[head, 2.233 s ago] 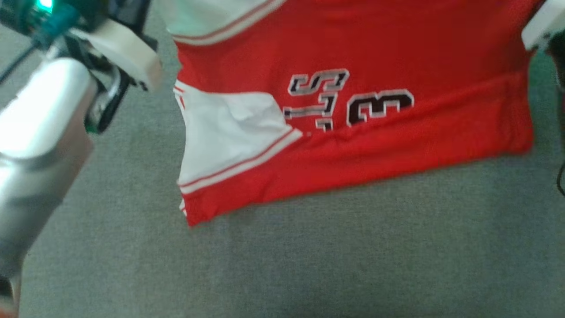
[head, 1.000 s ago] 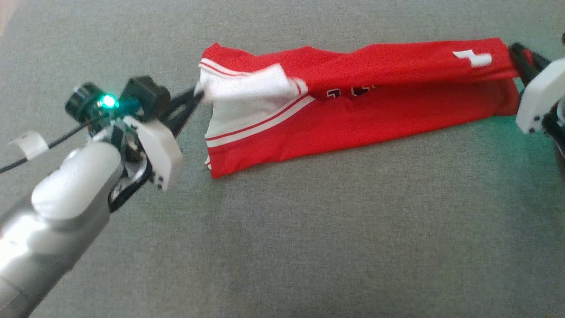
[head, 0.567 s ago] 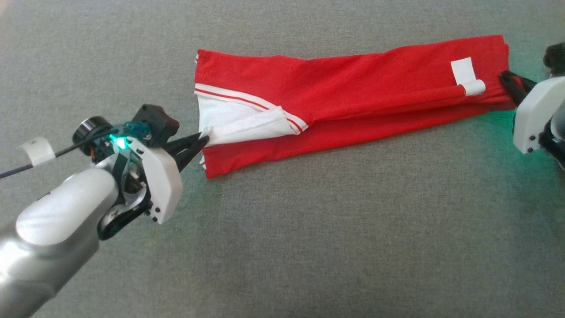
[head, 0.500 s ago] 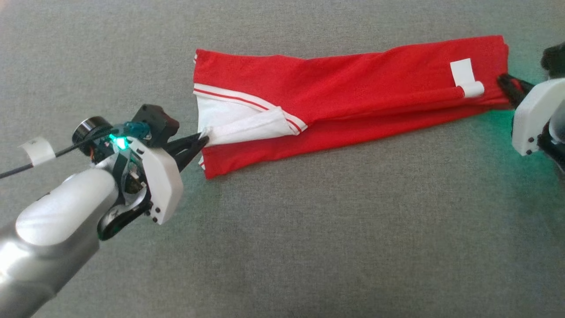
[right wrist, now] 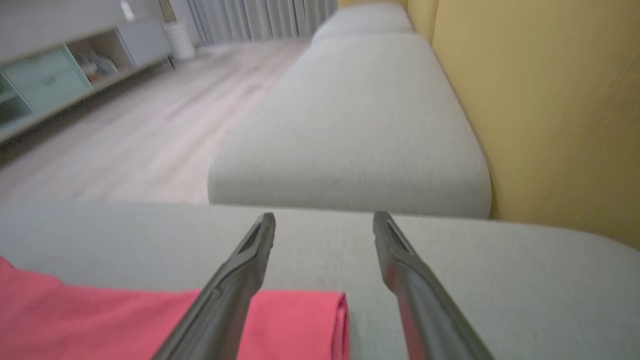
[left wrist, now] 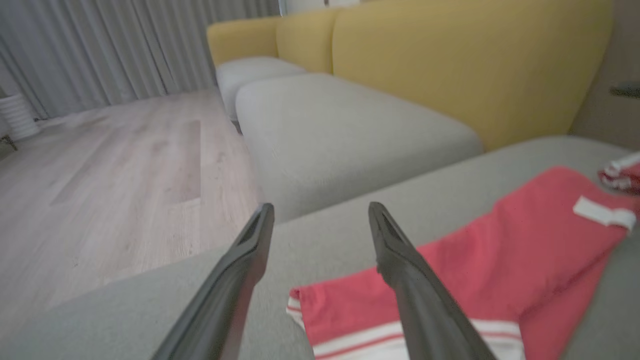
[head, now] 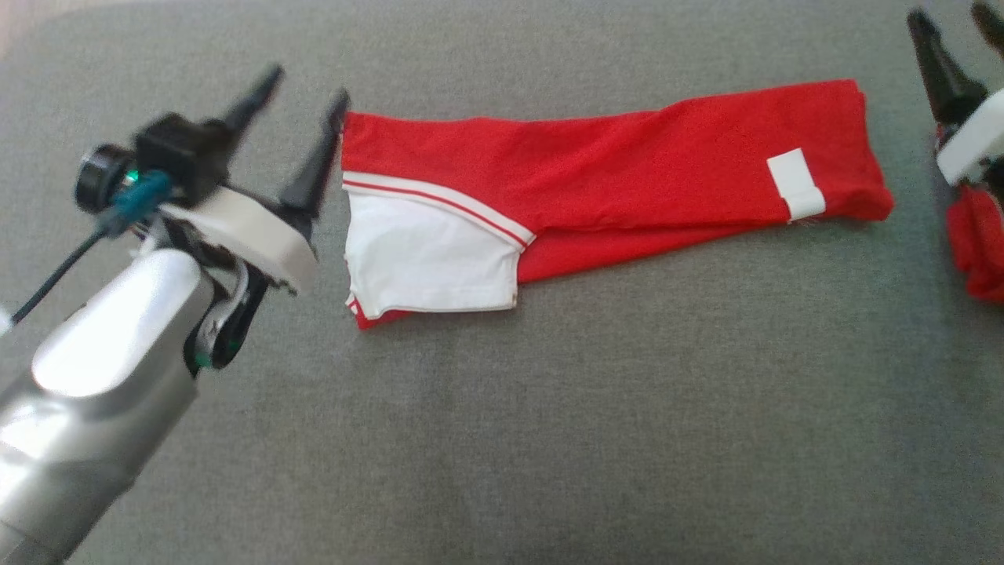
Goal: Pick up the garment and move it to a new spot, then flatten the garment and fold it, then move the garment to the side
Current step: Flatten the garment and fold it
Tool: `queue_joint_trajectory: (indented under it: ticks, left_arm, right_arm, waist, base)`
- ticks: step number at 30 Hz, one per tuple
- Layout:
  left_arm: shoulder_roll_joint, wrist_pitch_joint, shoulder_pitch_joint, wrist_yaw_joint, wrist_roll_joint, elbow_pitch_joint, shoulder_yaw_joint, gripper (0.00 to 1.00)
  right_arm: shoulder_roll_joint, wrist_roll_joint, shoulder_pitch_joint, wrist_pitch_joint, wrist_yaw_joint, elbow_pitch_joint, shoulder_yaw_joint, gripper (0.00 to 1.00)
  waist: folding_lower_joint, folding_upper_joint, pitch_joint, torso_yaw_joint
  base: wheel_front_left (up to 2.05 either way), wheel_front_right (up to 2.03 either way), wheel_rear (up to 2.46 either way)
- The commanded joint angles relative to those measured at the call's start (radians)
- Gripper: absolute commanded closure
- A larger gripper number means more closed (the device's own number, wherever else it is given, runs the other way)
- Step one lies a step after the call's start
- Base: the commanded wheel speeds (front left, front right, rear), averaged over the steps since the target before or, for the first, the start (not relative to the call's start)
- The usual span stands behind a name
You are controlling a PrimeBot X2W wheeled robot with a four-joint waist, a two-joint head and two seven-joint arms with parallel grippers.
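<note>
— Two claws, both spread wide, gripping nothing. First the left claw (head: pixel 304 86), just beside the left end of the garment (head: pixel 612 165), fingers (head: pixel 318 161) well parted and holding none of the cloth.
— And the right claw (head: pixel 949 16)?
— Open as well, up at the far right, off the garment's right end, not touching it.
— Where exactly, the garment?
— Flat on the grey cushion (head: pixel 549 439), folded into a long red band running left to right. On top at the left end, a white sleeve panel (head: pixel 427 263) edged with red and white stripes. Near the right end, a small white tag (head: pixel 796 184).
— Anything else red?
— Yes, a second red bundle (head: pixel 976 251) at the right edge, below the right claw, apart from the garment.
— Beyond the cushion?
— From the left wrist: yellow sofa back (left wrist: pixel 450 60), pale wooden floor (left wrist: pixel 125 160), grey curtains (left wrist: pixel 125 45).
</note>
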Motion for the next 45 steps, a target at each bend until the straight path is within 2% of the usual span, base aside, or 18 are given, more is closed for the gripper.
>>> queue_joint_trajectory:
  ticks: [1,2,4,7,9,11,14,18,23,31,38,42,45]
  left_arm:
    - [0.016,-0.063,-0.007,0.027,-0.011,-0.007,0.078,0.0]
    - [0.016,-0.063,-0.007,0.027,-0.011,-0.007,0.078,0.0]
    - [-0.012,-0.123,0.017,0.063,-0.024,0.003,0.127,0.0]
    - [-0.052,-0.151,0.069,0.099,-0.014,0.002,0.191,0.0]
    - [-0.081,-0.154,0.115,0.116,0.017,-0.023,0.257,0.0]
    - [-0.111,-0.154,0.177,0.123,0.067,-0.054,0.327,0.0]
    - [-0.157,-0.155,0.275,0.116,0.146,-0.081,0.415,0.0]
    - [-0.217,-0.155,0.392,0.084,0.234,-0.091,0.509,0.0]
    - [-0.29,-0.155,0.513,0.036,0.327,-0.078,0.58,0.0]
    - [-0.393,-0.155,0.618,-0.035,0.434,-0.07,0.676,0.0]
    - [-0.44,-0.155,0.597,-0.097,0.496,-0.064,0.74,0.0]
    - [-0.458,-0.155,0.564,-0.122,0.521,-0.064,0.766,0.0]
    - [-0.469,-0.155,0.544,-0.137,0.537,-0.061,0.777,0.0]
  right_arm:
    - [0.021,0.01,0.002,-0.056,-0.001,-0.027,-0.021,0.0]
    - [0.021,0.01,0.002,-0.056,-0.001,-0.027,-0.021,0.0]
    - [0.064,0.022,0.016,-0.126,-0.001,-0.036,-0.058,0.0]
    - [0.135,0.021,0.053,-0.182,-0.001,-0.043,-0.13,0.0]
    - [0.185,-0.005,0.089,-0.193,-0.001,-0.053,-0.19,0.0]
    - [0.23,-0.066,0.135,-0.194,-0.001,-0.092,-0.297,0.0]
    - [0.316,-0.198,0.254,-0.194,-0.001,-0.173,-0.46,0.0]
    - [0.445,-0.356,0.425,-0.195,-0.001,-0.267,-0.62,0.0]
    - [0.543,-0.487,0.583,-0.195,-0.001,-0.344,-0.727,0.0]
    - [0.571,-0.618,0.7,-0.195,-0.001,-0.421,-0.758,0.0]
    - [0.573,-0.618,0.69,-0.195,-0.001,-0.462,-0.759,0.0]
    - [0.573,-0.655,0.653,-0.195,-0.001,-0.447,-0.776,0.0]
    - [0.573,-0.722,0.598,-0.185,-0.001,-0.374,-0.834,0.0]
  waist:
    - [0.0,-0.0001,-0.027,-0.009]
    - [0.0,-0.0001,-0.027,-0.009]
    - [0.0,-0.0001,-0.048,-0.014]
    - [0.0,-0.0001,-0.081,-0.02]
    - [0.0,-0.0001,-0.1,-0.023]
    - [0.0,-0.0001,-0.116,-0.023]
    - [0.0,-0.0001,-0.142,-0.023]
    - [0.0,-0.0001,-0.166,-0.021]
    - [0.0,-0.0001,-0.182,-0.02]
    - [0.0,-0.0001,-0.158,-0.015]
    - [0.0,-0.0001,-0.102,-0.004]
    - [0.0,-0.0001,-0.055,0.007]
    - [0.0,-0.0001,-0.019,0.017]
  base:
    - [0.0,0.0,0.0]
    - [0.0,0.0,0.0]
    - [0.0,0.0,0.0]
    - [0.0,0.0,0.0]
    - [0.0,0.0,0.0]
    - [0.0,0.0,0.0]
    - [0.0,0.0,0.0]
    - [0.0,0.0,0.0]
    - [0.0,0.0,0.0]
    - [0.0,0.0,0.0]
    - [0.0,0.0,0.0]
    - [0.0,0.0,0.0]
    - [0.0,0.0,0.0]
